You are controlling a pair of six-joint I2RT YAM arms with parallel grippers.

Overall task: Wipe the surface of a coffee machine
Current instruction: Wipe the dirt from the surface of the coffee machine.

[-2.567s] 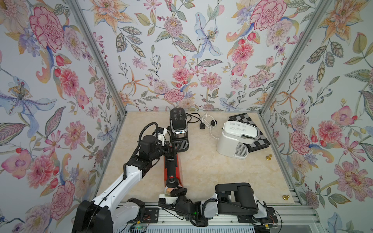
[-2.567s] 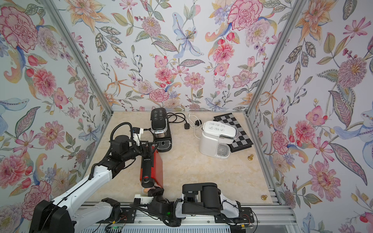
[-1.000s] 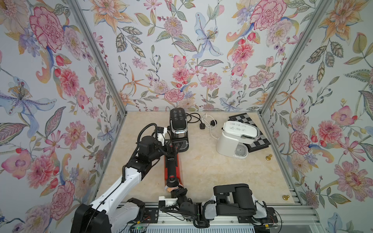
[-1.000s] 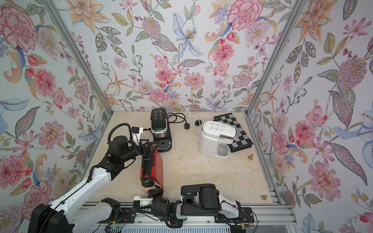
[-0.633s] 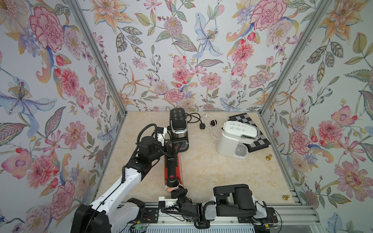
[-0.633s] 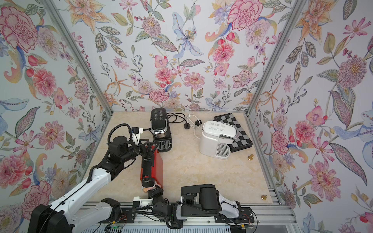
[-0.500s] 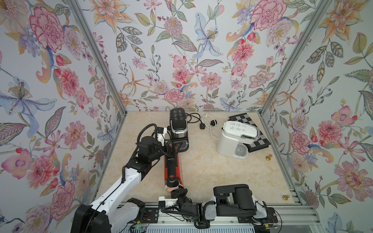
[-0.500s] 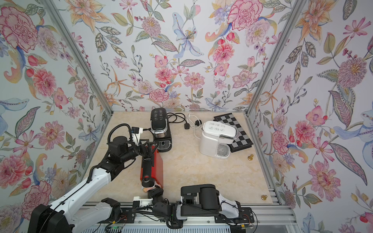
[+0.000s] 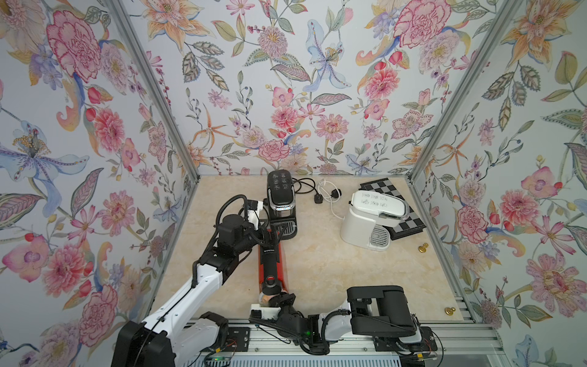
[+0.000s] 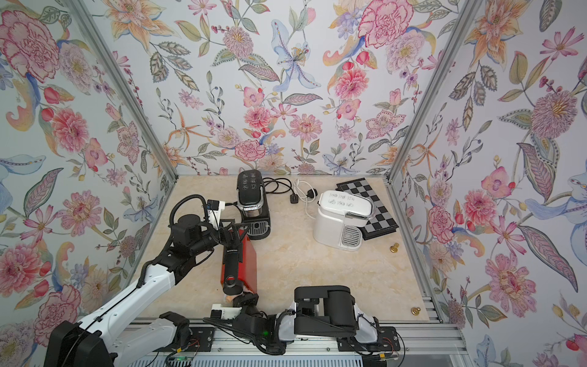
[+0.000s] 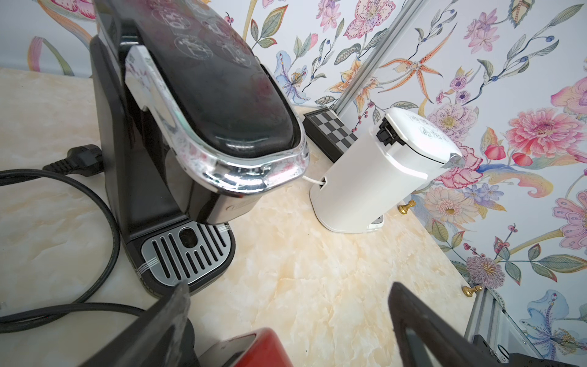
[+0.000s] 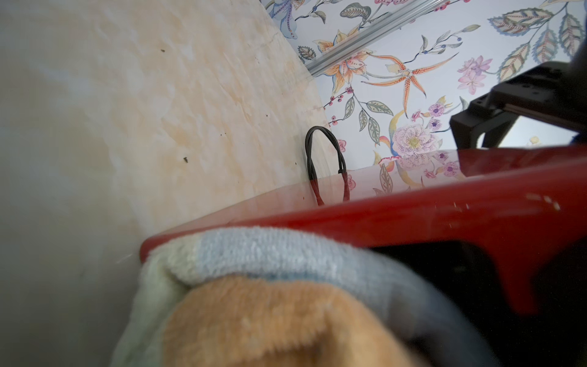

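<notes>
While the right gripper (image 9: 281,300) is clamped on the wadded cloth (image 12: 270,286) and has it pressed to the low front end of the red coffee machine (image 9: 282,267), I'd say the wipe itself is the step in hand. That machine sits on the bench (image 9: 333,270) toward the front edge, left of centre, just in front of a black coffee machine (image 9: 279,197) by the back edge. The left gripper (image 11: 287,295) is spread wide and straddles the red machine's rear end. It isn't squeezing anything as far as I can tell, so it's more a backstop than a hold.

To do it well imo: drag the cloth along the long side panel in one steady stroke with light pressure, since the body is narrow and could slide or tip if shoved. Closing the left gripper on the rear would brace it.

Materials: the red shell is glossy hard plastic, shiny enough to reflect the wallpaper, with a black centre strip and rounded edges. The cloth is thick fuzzy terry in orange, pale blue and cream, so it should glide fine. The bench is smooth and marble-look.
</notes>
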